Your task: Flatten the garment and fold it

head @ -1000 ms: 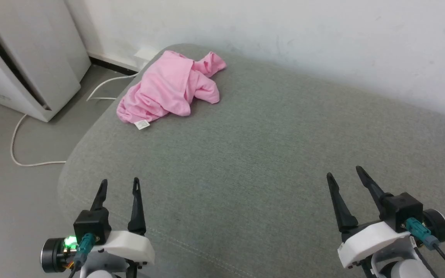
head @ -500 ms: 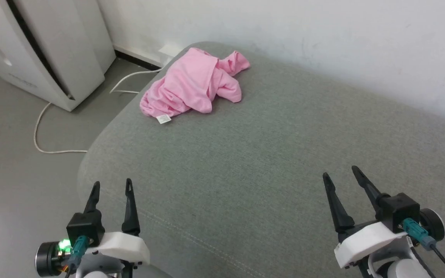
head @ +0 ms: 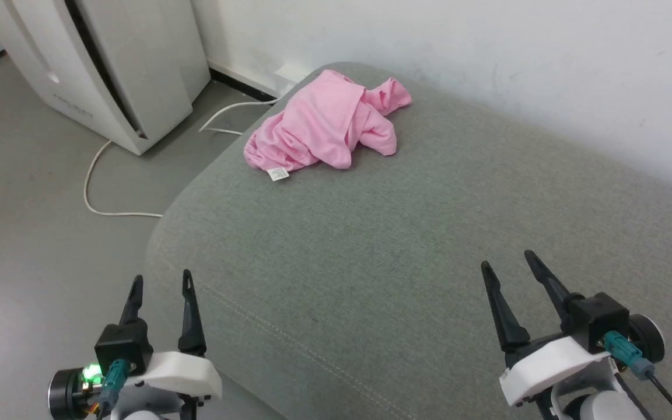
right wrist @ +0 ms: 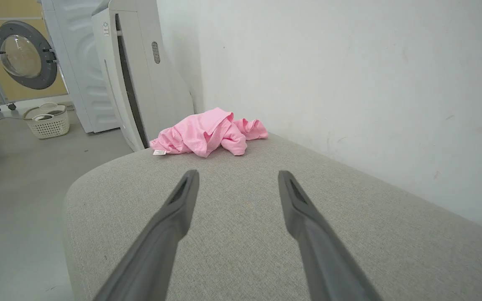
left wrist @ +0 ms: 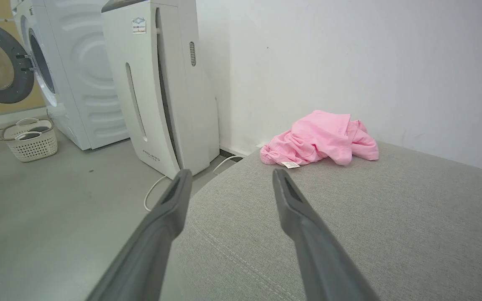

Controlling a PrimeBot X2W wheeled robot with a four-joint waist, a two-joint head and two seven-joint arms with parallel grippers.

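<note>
Garment [head: 327, 125] lies bunched in a heap, so its outline is lost in its own folds. I cannot pick out the waistband or leg openings, and cannot tell which side faces up. A small white label [head: 278, 174] sticks out at the heap's near-left edge; its print is too small to read. The heap sits at the far left corner of the grey cushion [head: 406, 245], close to the white wall [head: 487, 52] and well apart from both grippers. Left gripper [head: 161, 276]: fingers spread, holding nothing, at the cushion's near left corner. Right gripper [head: 506, 259]: fingers spread, holding nothing, above the near right part of the cushion. Both arms are cut off by the bottom edge of the head view. Between grippers and garment lies only grey upholstery with a stitched seam [head: 289, 341] running across the near part. A tall white appliance [head: 108, 64] stands on the floor [head: 27, 245] just left of the cushion, its top cut off in the head view. A white cable [head: 94, 195] loops over the floor, and its far end passes behind the cushion corner, out of sight. The left wrist view shows a washing machine [left wrist: 78, 75] with its round door open and partly cropped, and a pale basket [left wrist: 32, 140] beside it.
</note>
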